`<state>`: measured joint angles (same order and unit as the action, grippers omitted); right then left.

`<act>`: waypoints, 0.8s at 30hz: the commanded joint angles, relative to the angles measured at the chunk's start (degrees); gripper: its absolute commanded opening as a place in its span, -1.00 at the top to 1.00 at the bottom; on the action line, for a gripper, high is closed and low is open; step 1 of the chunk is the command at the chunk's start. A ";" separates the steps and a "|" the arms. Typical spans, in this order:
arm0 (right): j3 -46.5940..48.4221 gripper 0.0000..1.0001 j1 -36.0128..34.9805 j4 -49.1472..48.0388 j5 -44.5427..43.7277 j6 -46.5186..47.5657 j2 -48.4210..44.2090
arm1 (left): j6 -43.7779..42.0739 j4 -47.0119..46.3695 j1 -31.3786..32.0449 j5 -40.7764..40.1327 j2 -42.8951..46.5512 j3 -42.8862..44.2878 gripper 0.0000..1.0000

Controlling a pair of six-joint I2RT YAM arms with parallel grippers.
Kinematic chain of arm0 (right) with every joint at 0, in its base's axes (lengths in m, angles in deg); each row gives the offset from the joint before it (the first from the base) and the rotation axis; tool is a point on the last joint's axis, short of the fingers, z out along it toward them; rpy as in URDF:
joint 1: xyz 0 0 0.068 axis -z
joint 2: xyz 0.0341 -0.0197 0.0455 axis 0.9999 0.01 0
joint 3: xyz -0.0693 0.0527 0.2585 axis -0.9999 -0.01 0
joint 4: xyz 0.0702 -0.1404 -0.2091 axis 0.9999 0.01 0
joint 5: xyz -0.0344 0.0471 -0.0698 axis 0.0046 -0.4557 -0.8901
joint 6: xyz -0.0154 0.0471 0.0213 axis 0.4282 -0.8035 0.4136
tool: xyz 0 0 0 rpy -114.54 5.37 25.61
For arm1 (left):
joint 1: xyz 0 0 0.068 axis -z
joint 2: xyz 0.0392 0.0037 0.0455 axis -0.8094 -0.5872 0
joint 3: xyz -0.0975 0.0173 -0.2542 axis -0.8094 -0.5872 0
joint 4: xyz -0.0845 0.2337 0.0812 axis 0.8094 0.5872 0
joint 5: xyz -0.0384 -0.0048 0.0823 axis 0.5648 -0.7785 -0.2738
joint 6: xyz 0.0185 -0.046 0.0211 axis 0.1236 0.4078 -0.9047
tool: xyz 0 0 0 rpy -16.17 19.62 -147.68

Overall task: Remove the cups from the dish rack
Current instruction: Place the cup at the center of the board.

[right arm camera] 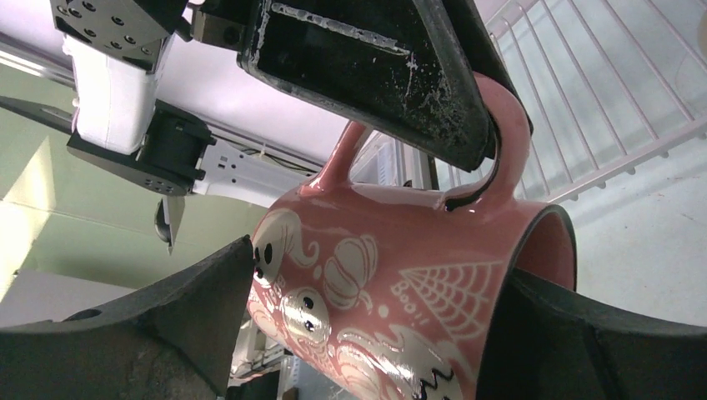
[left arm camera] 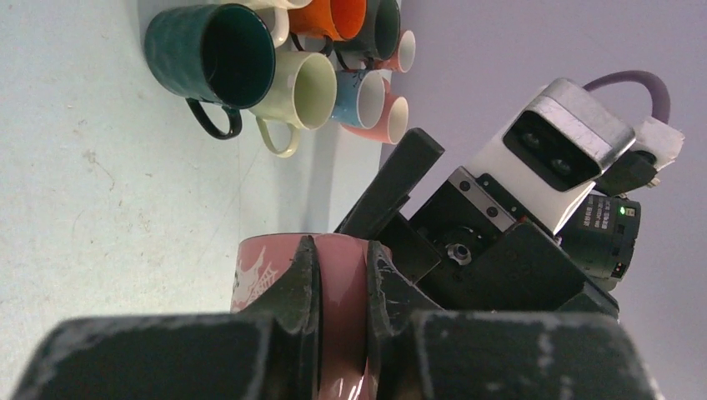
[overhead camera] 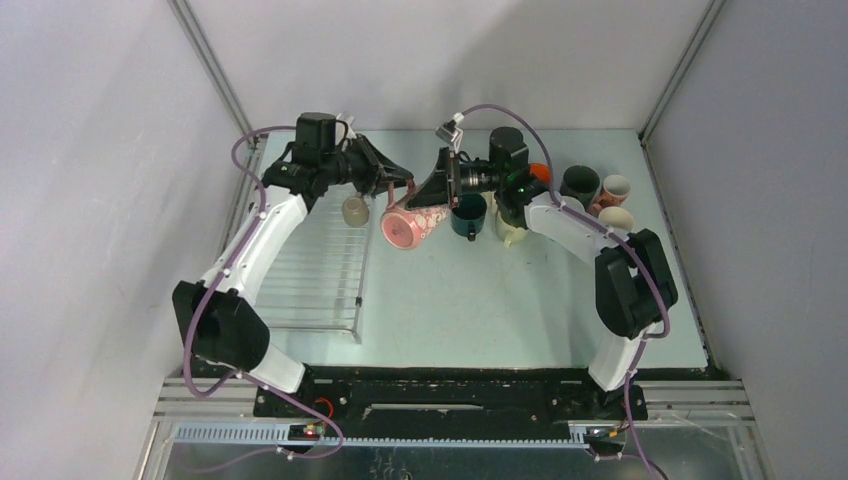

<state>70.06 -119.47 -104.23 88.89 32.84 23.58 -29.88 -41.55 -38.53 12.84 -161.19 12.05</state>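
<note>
Above the table (overhead camera: 480,300) beside the rack (overhead camera: 310,270), left jaws pinch the pink mug (overhead camera: 408,228) by its handle; right jaws bracket its probably slick, breakable body, grip unclear.

The pink mug (right arm camera: 392,308) is glossy glazed ceramic, and its printed pattern lies smooth under the shine. The jaws of the left gripper (left arm camera: 342,279) and the right gripper (right arm camera: 375,333) are matt black, probably plastic, scuffed and flecked with whitish wear. On the left, the dish rack (overhead camera: 315,270) is thin, smooth metal wire with a pale sheen. The table (overhead camera: 450,310) is matt and faintly scratched. The cups (left arm camera: 304,87) at the far right are shiny glazed ware.
</note>
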 commanded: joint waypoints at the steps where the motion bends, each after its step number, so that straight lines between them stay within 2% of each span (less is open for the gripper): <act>1: -0.14 -0.87 -1.06 -2.60 2.30 -0.33 1.17 | 3.51 -8.97 0.14 4.32 -0.29 -1.89 1.00; 11: -5.79 -0.69 0.89 -24.25 6.97 -17.16 0.42 | -4.10 -11.92 0.16 11.33 -0.69 -0.01 1.00; 14: -7.41 -0.61 1.89 -35.29 7.88 -26.10 0.51 | -5.76 -12.81 0.15 12.71 -0.68 -0.28 1.00; 18: -8.20 -0.42 3.33 -50.18 8.66 -37.99 1.50 | -6.28 -15.81 0.14 15.24 -0.61 -0.70 1.00; 24: -9.20 -0.33 5.22 -56.94 9.50 -44.43 1.16 | -7.67 -16.39 0.14 16.99 -0.71 0.08 1.00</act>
<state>60.91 -115.58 -149.23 96.43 -3.51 25.81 -35.84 -54.31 -37.86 27.60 -162.96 10.13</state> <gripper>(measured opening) 0.679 0.156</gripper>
